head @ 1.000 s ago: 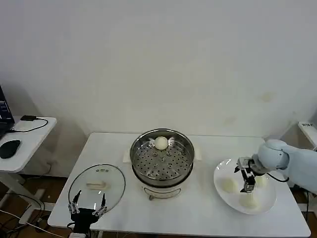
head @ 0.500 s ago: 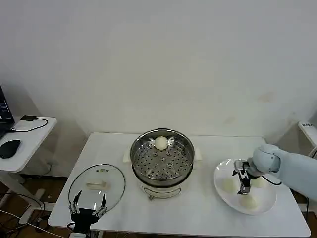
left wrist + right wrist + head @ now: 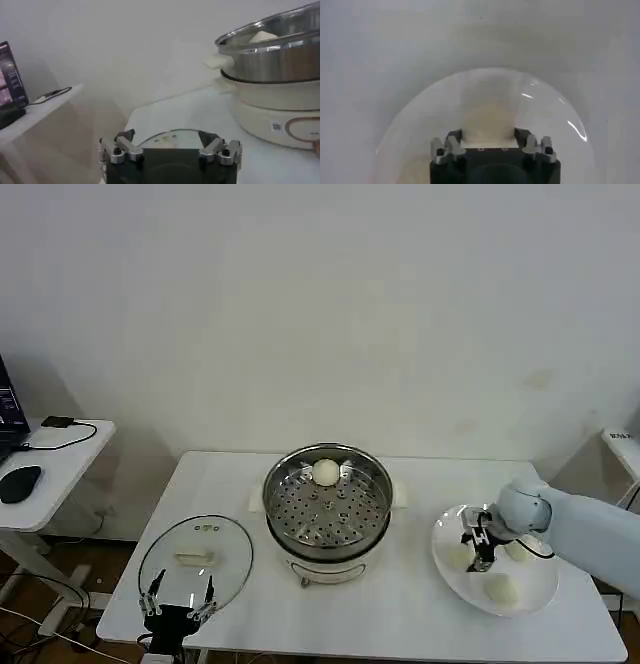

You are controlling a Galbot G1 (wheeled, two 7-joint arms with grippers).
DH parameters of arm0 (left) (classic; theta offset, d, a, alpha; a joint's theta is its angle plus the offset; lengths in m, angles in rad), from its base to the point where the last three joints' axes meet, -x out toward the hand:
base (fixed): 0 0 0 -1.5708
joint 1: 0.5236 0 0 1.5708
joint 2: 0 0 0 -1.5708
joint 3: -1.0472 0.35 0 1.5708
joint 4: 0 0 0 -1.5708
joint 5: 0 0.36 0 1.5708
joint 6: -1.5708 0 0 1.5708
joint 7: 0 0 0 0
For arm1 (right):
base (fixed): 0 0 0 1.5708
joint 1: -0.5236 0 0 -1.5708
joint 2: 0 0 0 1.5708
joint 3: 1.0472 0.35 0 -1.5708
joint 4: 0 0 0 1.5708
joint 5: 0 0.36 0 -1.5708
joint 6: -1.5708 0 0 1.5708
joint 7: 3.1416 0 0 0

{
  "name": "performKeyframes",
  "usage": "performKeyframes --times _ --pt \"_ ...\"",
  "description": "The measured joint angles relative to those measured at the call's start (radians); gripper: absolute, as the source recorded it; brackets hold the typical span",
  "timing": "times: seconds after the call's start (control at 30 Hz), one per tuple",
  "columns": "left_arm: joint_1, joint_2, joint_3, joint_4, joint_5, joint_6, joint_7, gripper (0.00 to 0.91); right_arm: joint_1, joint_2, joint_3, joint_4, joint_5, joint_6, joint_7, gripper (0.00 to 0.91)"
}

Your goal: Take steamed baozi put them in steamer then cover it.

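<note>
The right gripper (image 3: 470, 550) hangs spread wide over one of three steamed baozi (image 3: 459, 558) on the plate (image 3: 535, 594) near the table's right edge, gripping nothing; a fourth sits in the steamer (image 3: 327, 500) mid-table. The left gripper (image 3: 178, 604) waits open at the front-left corner by the cover (image 3: 195, 558).

The steamer (image 3: 327, 506) is a round, shiny steel pot on a pale base, standing mid-table with its perforated tray open to view. One smooth off-white baozi (image 3: 325, 473) sits on the tray against the far wall. The cover (image 3: 195, 561), clear glass with a metal rim and a cream oblong handle, lies flat on the table, just beside the steamer on the robot's left. Three more baozi (image 3: 500, 588) rest on the white plate (image 3: 535, 589), well apart from the steamer.
</note>
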Motion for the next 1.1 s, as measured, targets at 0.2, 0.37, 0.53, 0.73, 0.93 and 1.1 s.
performKeyframes --times 0.2,0.37,0.53,0.73,0.93,1.1 --pt "-0.003 0.001 -0.001 0.005 -0.003 0.000 0.000 0.907 0.049 -0.013 -0.013 0.018 0.017 -0.002 -0.008 0.655" --pt "-0.011 0.007 -0.001 0.006 -0.005 0.001 0.000 0.907 0.134 -0.016 -0.044 0.044 0.048 -0.010 -0.012 0.665" --pt "-0.015 0.014 -0.002 0.007 -0.008 0.001 0.000 0.907 0.271 0.005 -0.100 0.068 0.097 -0.021 -0.011 0.665" --pt "-0.019 0.015 -0.002 0.007 -0.009 0.001 0.000 0.907 0.441 0.074 -0.168 0.091 0.182 -0.041 -0.001 0.665" --pt "-0.022 0.019 -0.009 0.007 -0.013 0.000 -0.003 0.907 0.564 0.184 -0.229 0.101 0.292 -0.080 0.028 0.665" --pt "-0.024 0.019 -0.017 0.003 -0.019 -0.001 -0.006 0.907 0.607 0.302 -0.255 0.086 0.383 -0.124 0.067 0.665"
